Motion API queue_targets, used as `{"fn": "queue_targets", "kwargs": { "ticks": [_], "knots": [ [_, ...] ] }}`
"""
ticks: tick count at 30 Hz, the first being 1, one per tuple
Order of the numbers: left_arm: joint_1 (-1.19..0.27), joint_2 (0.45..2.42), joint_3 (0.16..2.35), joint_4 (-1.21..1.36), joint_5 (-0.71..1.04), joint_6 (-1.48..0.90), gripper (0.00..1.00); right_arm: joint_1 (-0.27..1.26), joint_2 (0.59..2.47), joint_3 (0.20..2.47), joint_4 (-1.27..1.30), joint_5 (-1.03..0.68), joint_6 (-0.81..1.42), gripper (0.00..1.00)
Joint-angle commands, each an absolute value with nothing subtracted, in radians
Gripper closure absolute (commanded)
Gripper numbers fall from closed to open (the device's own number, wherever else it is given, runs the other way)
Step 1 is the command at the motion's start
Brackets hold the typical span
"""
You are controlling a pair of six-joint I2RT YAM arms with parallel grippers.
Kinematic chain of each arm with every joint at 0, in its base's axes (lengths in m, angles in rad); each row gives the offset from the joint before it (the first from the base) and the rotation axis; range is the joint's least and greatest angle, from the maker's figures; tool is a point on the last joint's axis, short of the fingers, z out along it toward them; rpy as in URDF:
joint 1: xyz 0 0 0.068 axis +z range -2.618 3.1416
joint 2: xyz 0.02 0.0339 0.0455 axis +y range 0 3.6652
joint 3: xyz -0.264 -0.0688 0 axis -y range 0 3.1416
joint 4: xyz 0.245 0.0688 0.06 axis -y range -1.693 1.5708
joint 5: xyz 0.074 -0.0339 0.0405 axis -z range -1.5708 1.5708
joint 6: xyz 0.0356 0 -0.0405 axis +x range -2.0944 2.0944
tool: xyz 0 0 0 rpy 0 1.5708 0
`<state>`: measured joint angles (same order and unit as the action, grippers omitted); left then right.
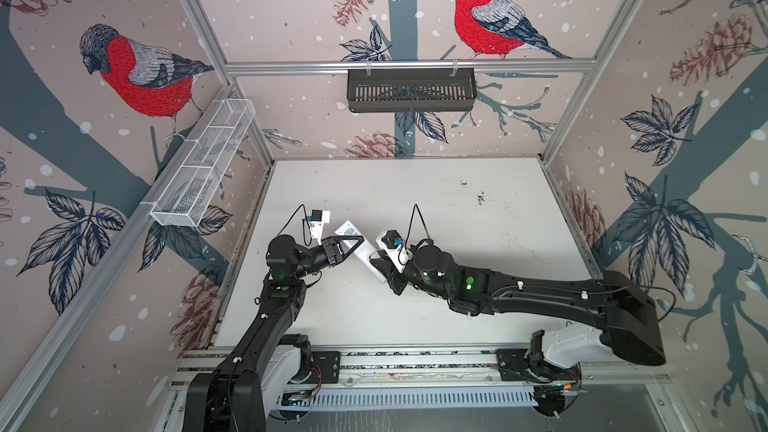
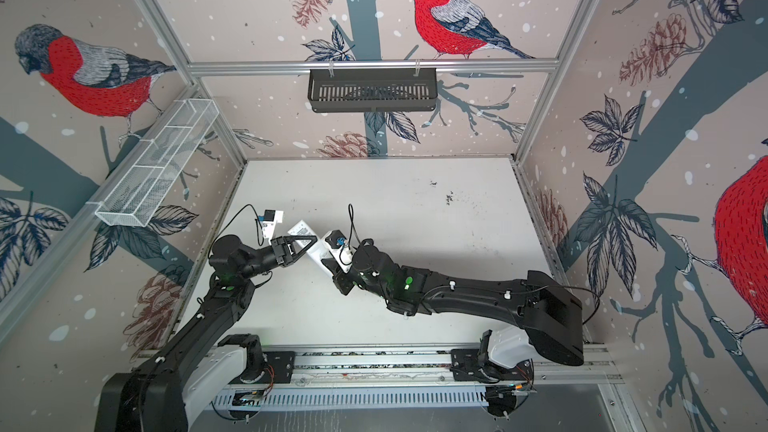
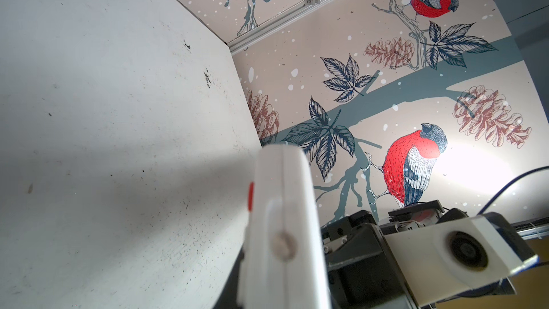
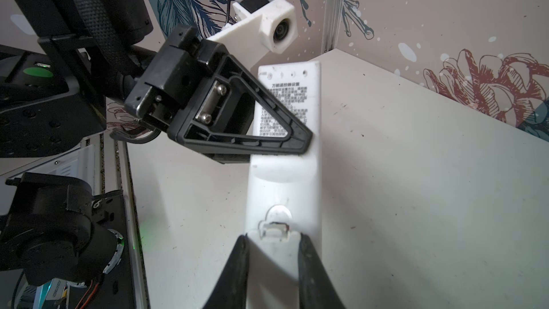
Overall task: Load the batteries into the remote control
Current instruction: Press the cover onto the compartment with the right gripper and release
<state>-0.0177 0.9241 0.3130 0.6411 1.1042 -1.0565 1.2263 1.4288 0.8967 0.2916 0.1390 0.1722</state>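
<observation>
two grippers: right holds the back cover, left holds the remote control (image 4: 285,185), back face towards the right wrist camera.
left gripper (image 4: 306,141): clamped narrow across the remote control, just below its printed label (image 4: 288,105).
right gripper (image 4: 273,237): partly closed, fingers hugging both long sides of the back cover.
remote position: over the bench (image 1: 457,284), nearer its left edge than its right; looks lifted off it.
latch (image 4: 274,228): small tab between the right fingers; back cover (image 4: 273,263) not seated in the remote.
batteries: none in sight; inside or hidden, cannot tell.
step, judged: working the back cover.
method: use the left clamp as anchor; move the right gripper straight along the length, no twist; squeeze lightly so the cover does not bind.
risk: remote control pivoting in the left clamp.
</observation>
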Motion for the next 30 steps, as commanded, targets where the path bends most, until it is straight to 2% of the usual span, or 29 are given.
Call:
{"fn": "queue_targets", "kwargs": {
  "ticks": [1, 14, 30],
  "knots": [
    [-0.017, 0.924, 0.313, 0.716, 1.134, -1.063, 1.00, 1.233, 1.434, 0.907, 0.300, 0.170, 0.150, 0.79],
    [-0.015, 0.927, 0.313, 0.716, 1.134, -1.061, 1.00, 1.265, 1.466, 0.896, 0.268, 0.295, 0.115, 0.80],
    [-0.011, 0.930, 0.313, 0.712, 1.131, -1.055, 1.00, 1.269, 1.446, 0.836, 0.278, 0.242, 0.066, 0.79]
  ]
}}
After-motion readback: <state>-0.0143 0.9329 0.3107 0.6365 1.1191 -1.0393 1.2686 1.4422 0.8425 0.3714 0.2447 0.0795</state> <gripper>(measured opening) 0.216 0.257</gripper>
